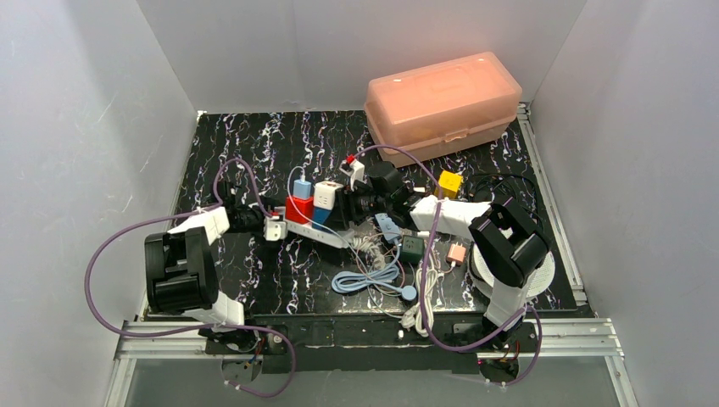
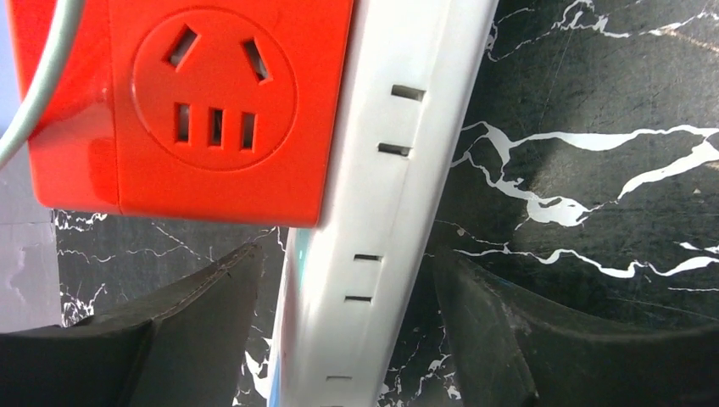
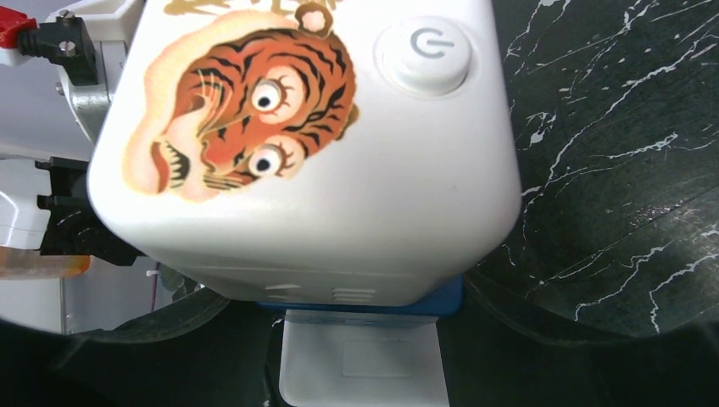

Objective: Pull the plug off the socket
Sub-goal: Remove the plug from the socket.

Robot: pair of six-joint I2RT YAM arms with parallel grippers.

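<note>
A white socket strip (image 1: pixel 318 233) lies on the black marble mat. A white cube plug (image 1: pixel 327 196) with a blue base stands in it, beside a red cube adapter (image 1: pixel 298 209). In the right wrist view the plug (image 3: pixel 322 153) shows a tiger sticker and a power button, above the strip's end (image 3: pixel 360 365). My right gripper (image 3: pixel 360 297) reaches in from the right (image 1: pixel 360 203), and its dark fingers (image 3: pixel 543 322) press the plug's base from both sides. My left gripper (image 2: pixel 348 254) straddles the strip (image 2: pixel 381 212) at its left end (image 1: pixel 257 219), with a gap on each side; the red adapter (image 2: pixel 195 102) sits just ahead.
A pink-orange plastic box (image 1: pixel 443 103) stands at the back right. A yellow cube (image 1: pixel 449 183), a green adapter (image 1: pixel 412 248) and coiled cables (image 1: pixel 369 280) clutter the mat right of the strip. A blue-and-white plug (image 1: pixel 303 188) is behind the red adapter. White walls enclose the mat.
</note>
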